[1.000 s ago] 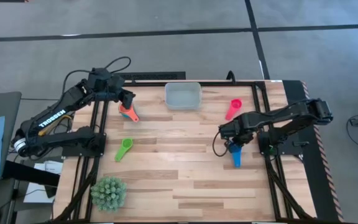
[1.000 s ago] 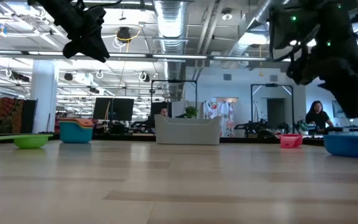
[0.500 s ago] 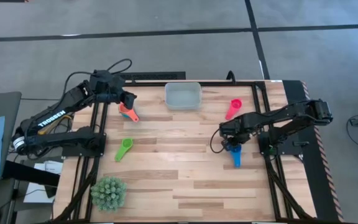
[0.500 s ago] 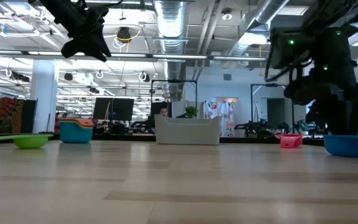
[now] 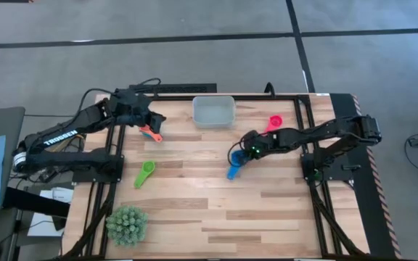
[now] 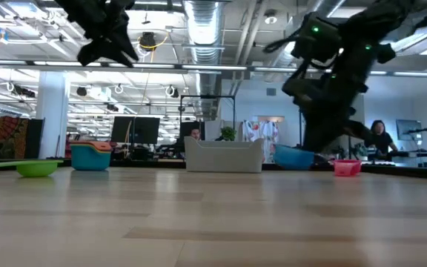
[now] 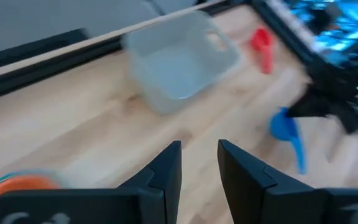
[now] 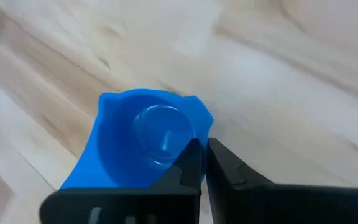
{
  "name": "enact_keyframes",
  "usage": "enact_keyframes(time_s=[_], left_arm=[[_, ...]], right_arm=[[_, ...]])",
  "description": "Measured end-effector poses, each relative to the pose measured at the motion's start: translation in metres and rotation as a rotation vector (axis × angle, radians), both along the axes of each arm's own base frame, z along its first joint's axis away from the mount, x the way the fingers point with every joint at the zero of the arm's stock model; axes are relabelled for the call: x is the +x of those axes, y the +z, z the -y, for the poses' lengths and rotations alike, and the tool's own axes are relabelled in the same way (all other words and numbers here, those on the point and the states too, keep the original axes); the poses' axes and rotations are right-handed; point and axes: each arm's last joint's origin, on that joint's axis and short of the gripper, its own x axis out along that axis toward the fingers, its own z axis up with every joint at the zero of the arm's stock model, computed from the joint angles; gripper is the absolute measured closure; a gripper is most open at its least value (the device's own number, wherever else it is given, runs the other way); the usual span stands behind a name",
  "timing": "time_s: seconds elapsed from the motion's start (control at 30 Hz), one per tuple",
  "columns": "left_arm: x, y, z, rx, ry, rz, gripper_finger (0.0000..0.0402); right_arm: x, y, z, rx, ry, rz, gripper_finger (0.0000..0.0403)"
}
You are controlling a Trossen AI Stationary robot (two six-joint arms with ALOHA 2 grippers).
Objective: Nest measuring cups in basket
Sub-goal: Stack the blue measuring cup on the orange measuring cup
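Note:
The blue measuring cup [image 5: 234, 171] hangs in my shut right gripper [image 5: 241, 157] over the table's middle, right of centre. The basket [image 5: 214, 111] stands at the far edge. A pink cup [image 5: 273, 125] lies to the right of the basket. A coral-red cup sits in a teal one [image 5: 149, 131] to the basket's left, and a green cup [image 5: 145, 174] lies nearer. My left gripper [image 5: 152, 118] hovers open above the coral and teal pair, with nothing between its fingers [image 7: 169, 168]. My right gripper pinches the blue cup's side wall at the rim [image 8: 202, 127], one finger inside the bowl and one outside. The fingers slant down from the table's right. In the low view the cup [image 6: 296, 156] is tilted and lifted just clear of the table.
A spiky green plant [image 5: 127, 223] stands at the near left corner. Black frame rails [image 5: 307, 130] run along both sides of the table. Bare wood lies across the table's near half.
My right gripper has tipped further down and swung toward the table's left, taking the blue cup from its place near the right rail and raising it just off the wood. My left gripper has drifted a little toward the basket.

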Motion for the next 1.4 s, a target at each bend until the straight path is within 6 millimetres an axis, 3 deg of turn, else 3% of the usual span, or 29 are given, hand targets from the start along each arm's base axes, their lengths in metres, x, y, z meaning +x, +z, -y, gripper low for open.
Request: enact_keyframes(time_s=[0.27,0.5,0.73,0.93,1.4], left_arm=[[0.058,-0.014,0.012,-0.024,-0.125,0.067,0.0322],[0.097,-0.033,0.014,-0.072,-0.220,0.116,0.0292],[0.108,-0.043,0.012,-0.173,-0.243,0.129,0.0262],[0.109,-0.041,0.013,-0.185,-0.252,0.155,0.0263],[0.110,-0.038,0.011,-0.152,-0.214,0.182,0.0354]], right_arm=[[0.046,0.027,0.031,-0.104,-0.036,0.150,0.0396],[0.088,0.070,0.048,-0.185,0.062,0.249,0.0394],[0.103,0.109,0.054,-0.246,0.142,0.310,0.0392],[0.102,0.119,0.067,-0.284,0.123,0.323,0.0394],[0.106,0.131,0.071,-0.353,0.184,0.376,0.0391]])
